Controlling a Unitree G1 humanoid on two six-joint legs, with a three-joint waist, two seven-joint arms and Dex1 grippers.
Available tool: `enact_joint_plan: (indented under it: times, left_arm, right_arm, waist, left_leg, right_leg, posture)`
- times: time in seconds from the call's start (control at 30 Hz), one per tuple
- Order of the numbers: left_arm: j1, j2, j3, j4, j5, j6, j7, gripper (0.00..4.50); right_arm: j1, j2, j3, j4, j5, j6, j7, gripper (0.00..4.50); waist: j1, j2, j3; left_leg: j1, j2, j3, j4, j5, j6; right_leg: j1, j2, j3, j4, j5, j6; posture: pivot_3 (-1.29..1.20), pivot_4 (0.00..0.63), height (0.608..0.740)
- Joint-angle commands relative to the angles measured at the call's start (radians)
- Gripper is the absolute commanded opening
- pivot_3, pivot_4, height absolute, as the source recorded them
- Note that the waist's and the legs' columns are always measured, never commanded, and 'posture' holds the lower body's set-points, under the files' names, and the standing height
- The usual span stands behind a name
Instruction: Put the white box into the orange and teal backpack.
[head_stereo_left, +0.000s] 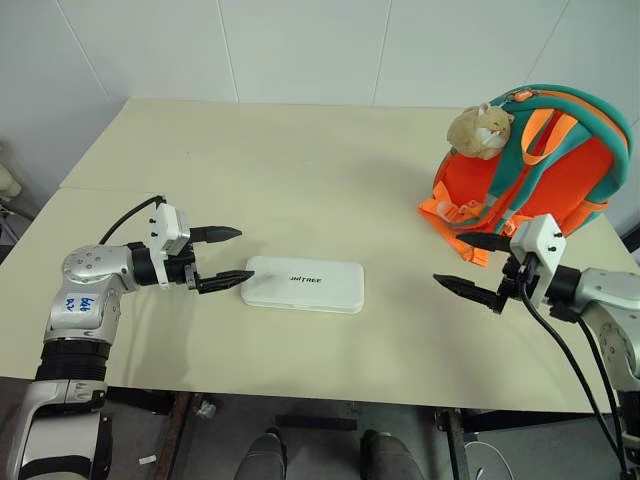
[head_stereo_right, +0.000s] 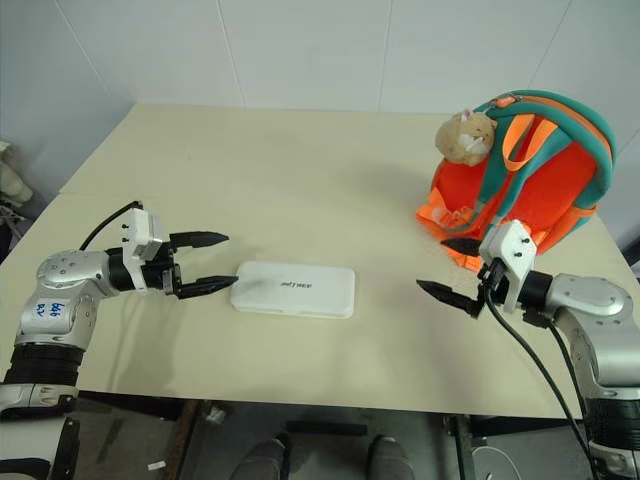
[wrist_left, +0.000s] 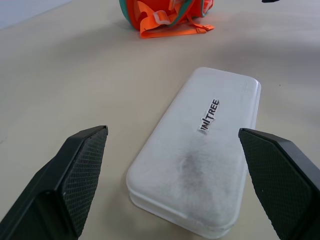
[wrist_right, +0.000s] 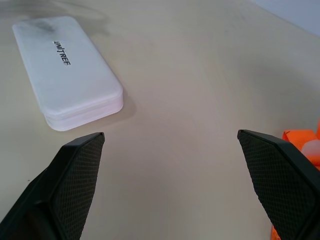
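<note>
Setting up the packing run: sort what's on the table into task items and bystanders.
Task items:
- white box, flat on the table
- orange and teal backpack, upright, far right
- left gripper and right gripper, both open and empty

Bystanders:
- plush hamster charm on the backpack

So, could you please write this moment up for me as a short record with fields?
surface: cream table
white box: white box lying flat near the table's front edge, lettering up, not held
backpack: orange and teal backpack standing at the table's right rear, a tan plush toy hanging on it
left gripper: left gripper open, fingers apart at the box's left end, not gripping it
right gripper: right gripper open, holding nothing, in front of the backpack
task state: box not yet in the backpack
</note>
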Motion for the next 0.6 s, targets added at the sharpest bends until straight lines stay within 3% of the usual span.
enact_joint_plan:
  times: [0.03,0.17,0.3,0.47,0.6]
  left_arm:
    - [-0.005,0.024,0.019,-0.049,-0.022,0.026,-0.015,4.48]
    - [0.001,0.034,0.025,-0.054,-0.023,0.056,-0.018,4.48]
    - [-0.026,0.062,0.052,-0.045,-0.089,0.219,-0.028,4.48]
    - [-0.115,0.171,0.035,0.043,-0.165,0.591,-0.097,4.48]
    - [-0.116,0.231,-0.051,0.142,-0.105,0.747,-0.121,4.48]
  right_arm:
    - [-0.037,0.023,0.01,0.003,0.008,-0.021,-0.005,4.5]
    - [-0.063,0.066,0.044,0.035,-0.008,-0.042,-0.01,4.5]
    - [-0.101,0.067,0.102,0.028,-0.019,-0.018,0.012,4.5]
    - [-0.17,0.016,0.177,0.011,0.029,0.175,0.092,4.5]
    - [-0.177,0.0,0.213,-0.069,0.129,0.417,0.104,4.5]
  waist:
    - [-0.001,0.0,0.0]
    - [-0.001,0.0,0.0]
    - [-0.002,0.0,0.0]
    - [-0.005,0.0,0.0]
    - [-0.008,0.0,0.0]
  left_leg:
    - [0.0,0.0,0.0,0.0,0.0,0.0]
    - [0.0,0.0,0.0,0.0,0.0,0.0]
    - [0.0,0.0,0.0,0.0,0.0,0.0]
    - [0.0,0.0,0.0,0.0,0.0,0.0]
    - [0.001,0.001,0.0,-0.001,0.0,0.0]
  right_leg:
    - [0.0,0.0,0.0,0.0,0.0,0.0]
    - [0.0,0.0,0.0,0.001,0.0,0.0]
    - [0.0,0.0,0.0,0.001,0.0,0.0]
    - [-0.001,0.001,0.0,0.003,0.0,0.0]
    - [0.0,0.001,0.0,0.003,-0.001,-0.001]
  posture:
    - [0.0,0.15,0.74]
    - [0.0,0.15,0.74]
    - [0.0,0.15,0.74]
    - [0.0,0.15,0.74]
    - [0.0,0.15,0.74]
